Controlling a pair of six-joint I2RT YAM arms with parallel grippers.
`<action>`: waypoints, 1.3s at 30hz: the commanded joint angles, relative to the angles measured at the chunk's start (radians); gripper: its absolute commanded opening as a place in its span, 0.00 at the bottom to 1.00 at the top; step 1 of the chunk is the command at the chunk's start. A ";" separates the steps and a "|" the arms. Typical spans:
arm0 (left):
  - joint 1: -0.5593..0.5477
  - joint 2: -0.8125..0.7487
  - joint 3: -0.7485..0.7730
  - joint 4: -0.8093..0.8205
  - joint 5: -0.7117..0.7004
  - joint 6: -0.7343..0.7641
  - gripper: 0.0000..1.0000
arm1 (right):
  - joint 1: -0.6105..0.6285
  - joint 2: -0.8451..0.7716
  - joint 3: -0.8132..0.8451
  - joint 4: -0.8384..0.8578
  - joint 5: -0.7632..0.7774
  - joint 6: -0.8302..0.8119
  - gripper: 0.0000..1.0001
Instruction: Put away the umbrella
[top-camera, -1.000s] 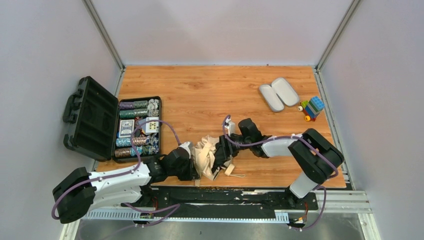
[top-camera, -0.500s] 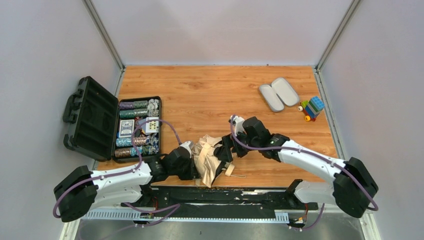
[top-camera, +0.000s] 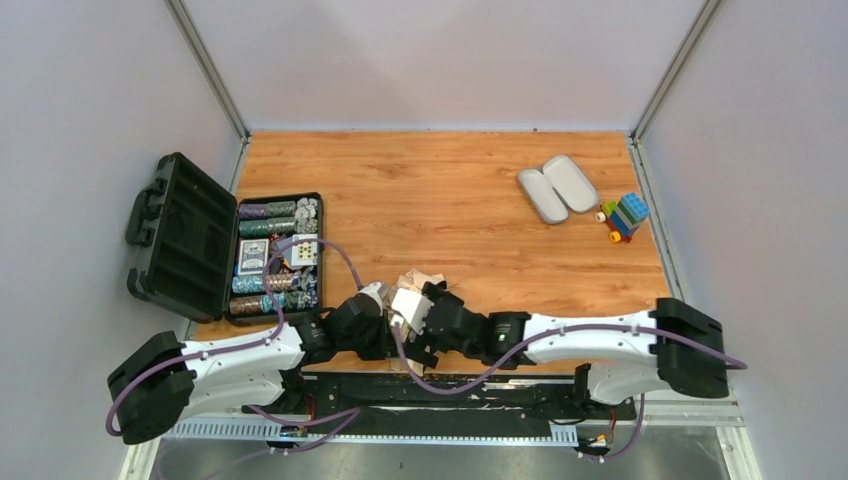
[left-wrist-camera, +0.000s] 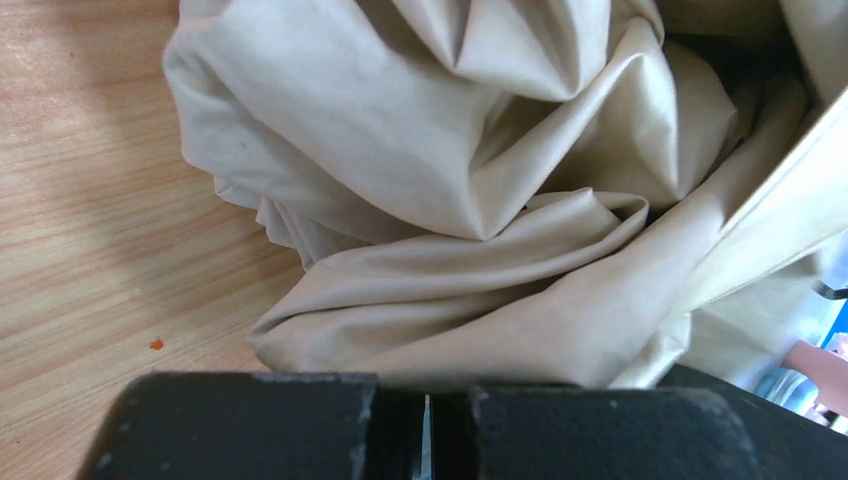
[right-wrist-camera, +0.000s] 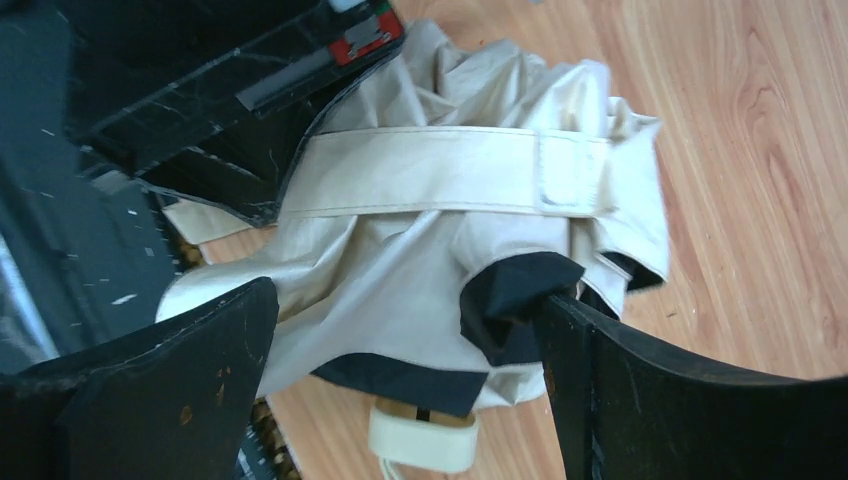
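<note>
Down at the near edge of the wooden worktop (top-camera: 450, 200), the crumpled beige fabric folding umbrella (right-wrist-camera: 420, 240) lies between both grippers. The right gripper (right-wrist-camera: 405, 385) has its jaws spread wide astride it, and the left gripper (left-wrist-camera: 425, 430) has its jaws pressed shut against the cloth.

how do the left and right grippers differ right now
The left gripper is shut; the right gripper is wide open. The left gripper sits against crumpled fabric of the umbrella; the right gripper has a finger either side of its strapped bundle. Both face the umbrella.

Chip case (top-camera: 270, 262) lies open, well apart from blocks (top-camera: 624, 216).
</note>
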 joint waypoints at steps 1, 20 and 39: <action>0.003 0.029 -0.054 -0.179 -0.119 0.036 0.00 | 0.020 0.138 -0.010 0.157 0.106 -0.135 1.00; 0.003 -0.130 -0.028 -0.362 -0.141 0.022 0.00 | -0.120 0.448 -0.203 0.372 -0.001 0.207 0.30; -0.006 -0.347 -0.093 -0.176 0.103 -0.019 0.00 | -0.611 0.601 -0.233 0.903 -1.102 0.781 0.00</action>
